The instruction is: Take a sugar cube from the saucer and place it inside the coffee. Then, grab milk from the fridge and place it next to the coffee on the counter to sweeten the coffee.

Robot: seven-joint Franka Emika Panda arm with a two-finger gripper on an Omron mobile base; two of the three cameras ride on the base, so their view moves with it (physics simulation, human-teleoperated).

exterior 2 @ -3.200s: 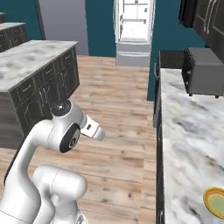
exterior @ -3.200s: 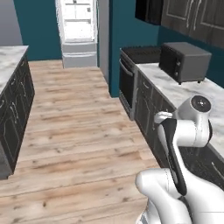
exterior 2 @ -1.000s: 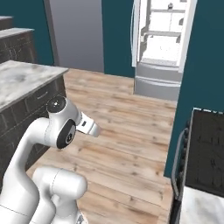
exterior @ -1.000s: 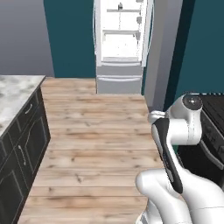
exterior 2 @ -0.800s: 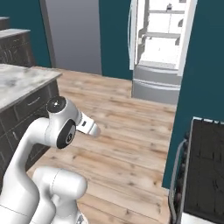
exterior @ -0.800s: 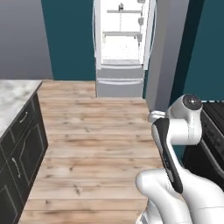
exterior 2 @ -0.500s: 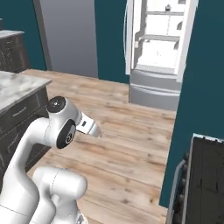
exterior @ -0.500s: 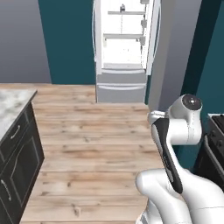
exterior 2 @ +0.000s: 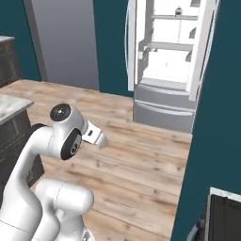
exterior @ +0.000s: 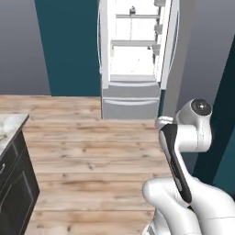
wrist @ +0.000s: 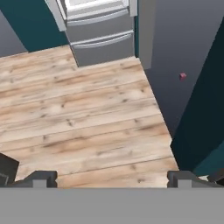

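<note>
The fridge (exterior: 133,59) stands straight ahead with its doors open, white shelves and grey lower drawers showing; it is also in the right base view (exterior 2: 174,61). On its top shelf sits a small item (exterior: 132,9), too small to tell whether it is the milk. My gripper (wrist: 111,178) hangs open and empty over the wooden floor, with the fridge's drawers (wrist: 98,26) at the top of the hand view. The sugar cube, the saucer and the coffee are out of view.
A marble counter corner (exterior: 7,128) over dark cabinets sits at the left, and again in the right base view (exterior 2: 9,106). A black stove edge (exterior 2: 226,216) shows at the lower right of the right base view. Teal and grey walls flank the fridge. Wooden floor (exterior: 92,160) lies between me and the fridge.
The base has moved, so the whole scene shifted: the fridge is now larger and more central, and the counter has slid toward the left edge. The arm holds the same pose, gripper still open.
</note>
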